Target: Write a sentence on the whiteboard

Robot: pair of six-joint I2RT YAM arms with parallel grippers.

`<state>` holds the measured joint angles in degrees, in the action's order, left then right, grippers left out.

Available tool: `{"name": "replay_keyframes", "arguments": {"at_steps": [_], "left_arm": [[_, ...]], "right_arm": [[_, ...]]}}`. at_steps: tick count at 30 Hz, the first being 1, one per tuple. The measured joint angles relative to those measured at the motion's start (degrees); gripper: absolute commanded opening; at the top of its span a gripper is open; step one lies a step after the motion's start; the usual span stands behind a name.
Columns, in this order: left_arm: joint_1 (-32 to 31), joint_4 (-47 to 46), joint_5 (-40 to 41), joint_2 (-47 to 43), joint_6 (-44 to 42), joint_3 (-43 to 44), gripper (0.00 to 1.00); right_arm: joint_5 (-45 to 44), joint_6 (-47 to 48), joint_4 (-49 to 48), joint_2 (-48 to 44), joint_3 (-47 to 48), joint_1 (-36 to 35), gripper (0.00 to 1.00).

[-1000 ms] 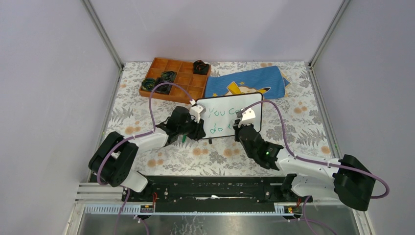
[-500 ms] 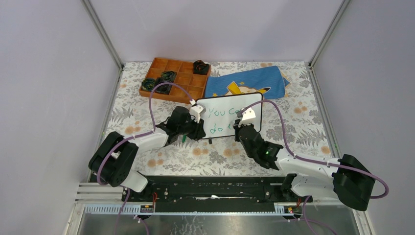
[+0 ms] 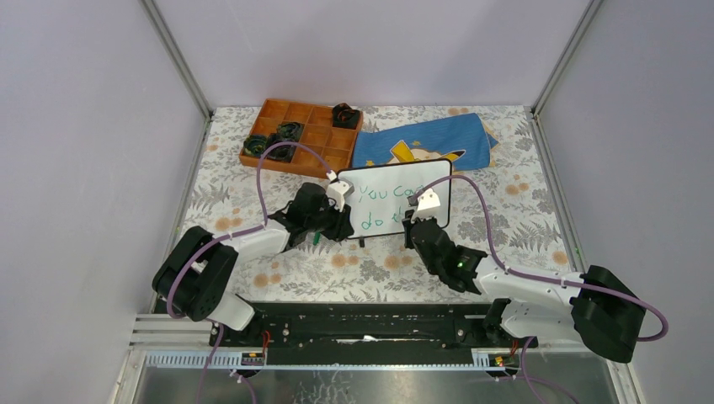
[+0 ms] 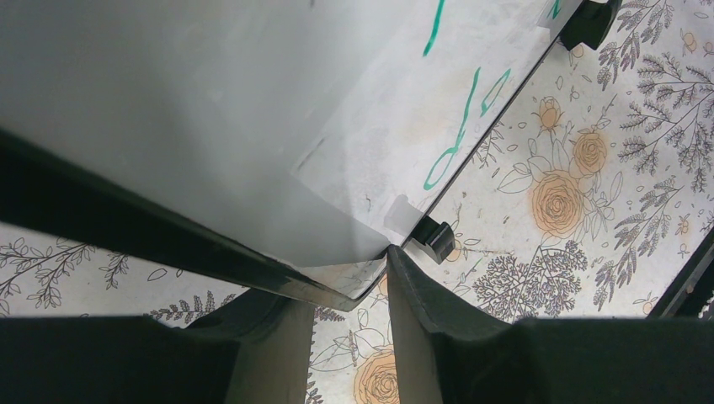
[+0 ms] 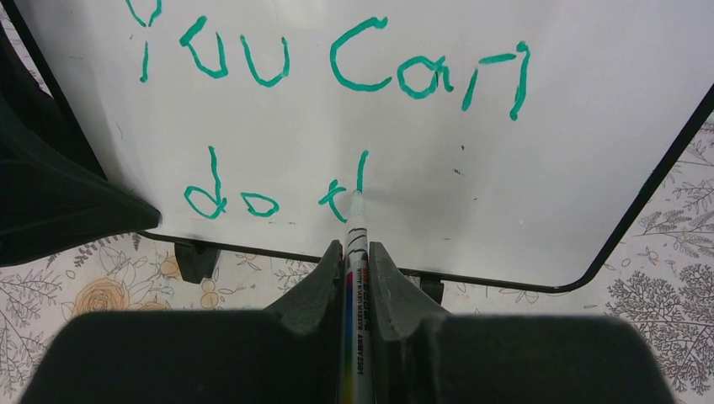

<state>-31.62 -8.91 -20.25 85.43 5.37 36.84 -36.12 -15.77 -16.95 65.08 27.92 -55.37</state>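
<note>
The whiteboard [image 3: 396, 187] stands tilted on small black feet [image 5: 195, 259] on the floral table cover. The sentence [image 5: 354, 71] is in green: "You can" on top, "do t" and one more upright stroke below. My right gripper [image 5: 355, 250] is shut on a white marker [image 5: 354, 278]. The marker's tip touches the board at the foot of that last stroke. My left gripper [image 4: 345, 282] is shut on the board's lower left corner [image 4: 358, 278], one finger [image 4: 421, 311] against the black frame. In the top view the left gripper [image 3: 341, 215] sits at the board's left edge and the right gripper [image 3: 418, 220] at its lower middle.
An orange compartment tray [image 3: 316, 135] with several dark objects stands at the back left. A blue cloth with a yellow print [image 3: 438, 143] lies behind the board. Grey walls close in both sides and the back.
The right gripper with the marker has slid slightly down the board toward its lower edge, uncovering more of the top line. The left gripper and board have not moved.
</note>
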Motion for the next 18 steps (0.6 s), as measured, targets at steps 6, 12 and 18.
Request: {"name": "replay_keyframes", "arguments": {"at_steps": [6, 12, 18], "left_arm": [[-0.2, 0.0, 0.3, 0.0, 0.0, 0.0, 0.41], [-0.2, 0.0, 0.4, 0.0, 0.0, 0.0, 0.41], [-0.2, 0.0, 0.4, 0.0, 0.0, 0.0, 0.41]], "right_arm": [[0.9, -1.1, 0.3, -0.2, -1.0, 0.0, 0.0], [1.5, -2.1, 1.2, -0.2, -1.5, 0.0, 0.0], [2.3, -2.7, 1.6, -0.2, -2.3, 0.0, 0.0]]}}
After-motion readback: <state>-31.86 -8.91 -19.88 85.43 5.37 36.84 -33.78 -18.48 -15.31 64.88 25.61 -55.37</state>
